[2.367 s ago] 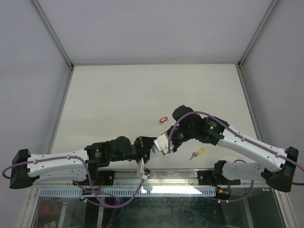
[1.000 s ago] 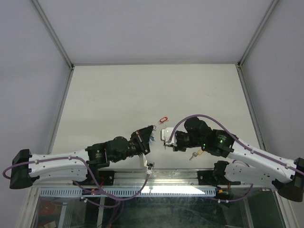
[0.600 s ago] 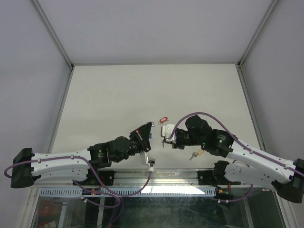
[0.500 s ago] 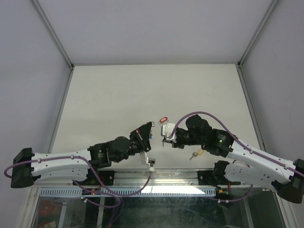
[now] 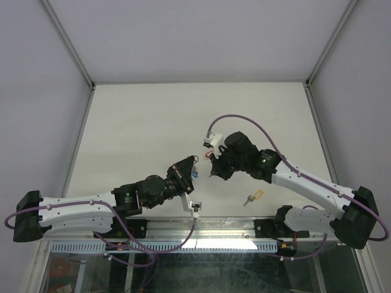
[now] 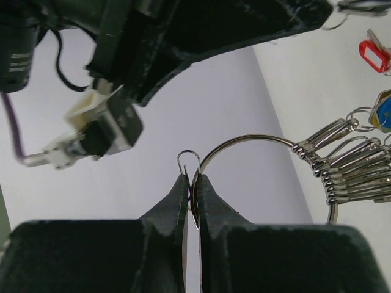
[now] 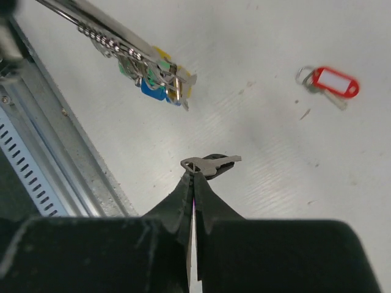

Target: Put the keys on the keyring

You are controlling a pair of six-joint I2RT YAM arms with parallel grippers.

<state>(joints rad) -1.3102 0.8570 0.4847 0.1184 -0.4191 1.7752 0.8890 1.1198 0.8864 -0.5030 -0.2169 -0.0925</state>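
Note:
My left gripper point(image 6: 192, 180) is shut on the keyring point(image 6: 244, 141), a thin silver ring held upright. Several small clips with keys point(image 6: 357, 168) hang on its right side, their blue and yellow heads point(image 6: 383, 113) at the frame edge. In the top view the left gripper point(image 5: 190, 166) holds this bunch point(image 5: 194, 173) near the table's middle front. My right gripper point(image 7: 194, 177) is shut on a small silver key with a black head point(image 7: 212, 163), held well above the table. In the top view it point(image 5: 212, 173) sits right beside the left gripper. The keyring bunch point(image 7: 153, 73) shows upper left in the right wrist view.
A key with a red tag point(image 7: 330, 82) lies on the table beyond the right gripper; it also shows in the top view point(image 5: 209, 154) and the left wrist view point(image 6: 374, 52). A key with a yellow head point(image 5: 253, 197) lies near the front edge. A metal rail point(image 7: 43, 159) runs along the table's front.
My right arm has come down a little, its wrist now turned and the gripper pointing down toward the keyring. The left arm has risen and shifted a little.

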